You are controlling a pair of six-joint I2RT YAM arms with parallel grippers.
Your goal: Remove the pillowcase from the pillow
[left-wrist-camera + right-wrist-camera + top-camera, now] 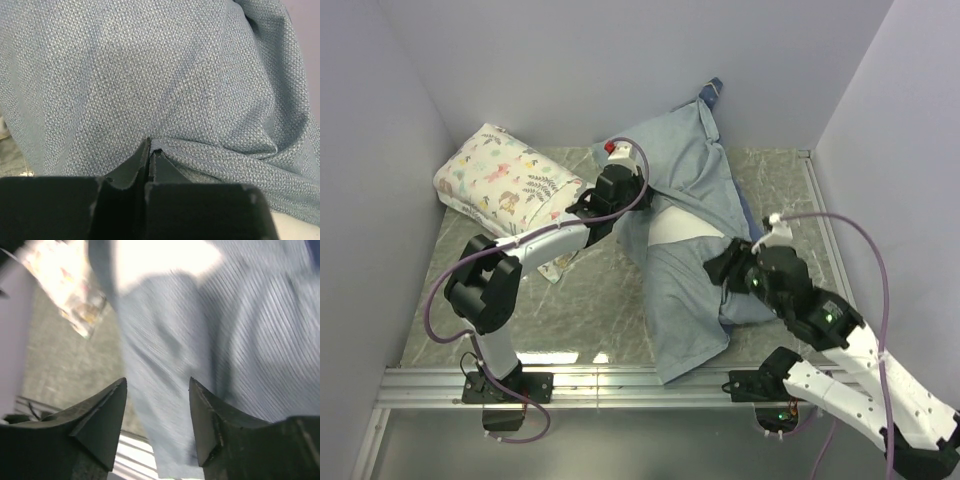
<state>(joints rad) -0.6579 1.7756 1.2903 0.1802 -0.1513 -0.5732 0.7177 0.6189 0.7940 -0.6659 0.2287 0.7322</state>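
Left gripper [149, 150] was pressed together on a small fold of the pillowcase [690, 170], and its wrist view showed the blue-grey cloth caught between the two jaws. The pinch was on the left side of the cloth, probably so that this arm could hold or draw the case while the other arm worked.

The right gripper [157, 382] had its jaws spread apart with nothing between them. It hung just above the lower right part of the pillowcase. Its picture was blurred, so I cannot tell if the tips touched the cloth.

The pillowcase lay across the middle of the table [590, 310], its paler inner side up. One end reached toward the back wall [620, 60] and the other end came to the near edge. Only a small white patch of the pillow [682, 228] showed in the middle; the cloth covered the rest. I judge the removal was partly done.

A flowered pillow [505, 180] lay apart at the left, near the wall.
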